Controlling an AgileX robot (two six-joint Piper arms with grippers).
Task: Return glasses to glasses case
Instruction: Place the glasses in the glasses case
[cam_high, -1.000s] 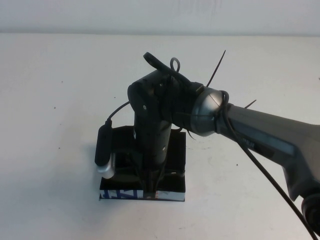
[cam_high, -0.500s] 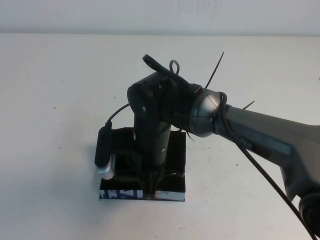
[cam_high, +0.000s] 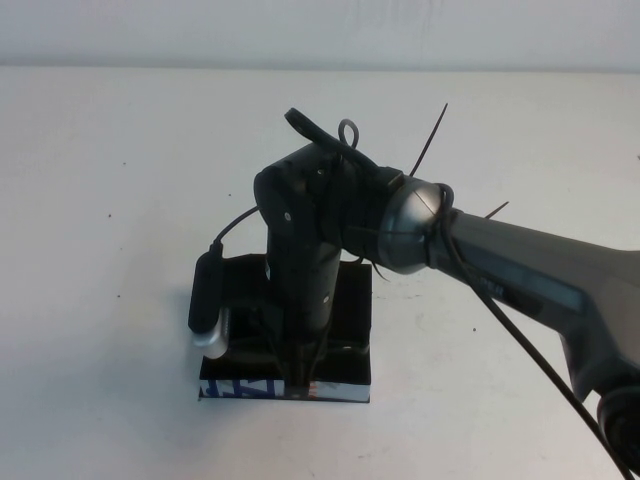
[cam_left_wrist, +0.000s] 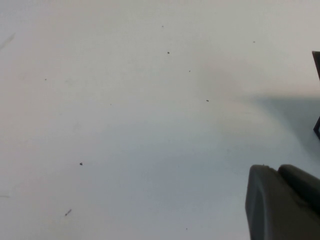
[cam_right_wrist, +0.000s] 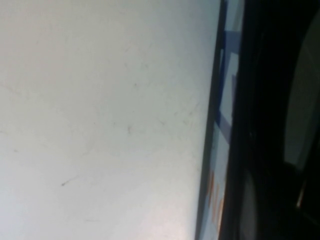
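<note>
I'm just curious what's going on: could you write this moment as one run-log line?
right gripper: down in open black rectangular glasses case at its white printed front | left gripper: parked over bare white table | black glasses: not discernible

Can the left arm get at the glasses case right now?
Probably not easily. The right hand is lowered straight into the glasses case, its arm covering most of it. The left hand sits off to the side above bare table.
</note>
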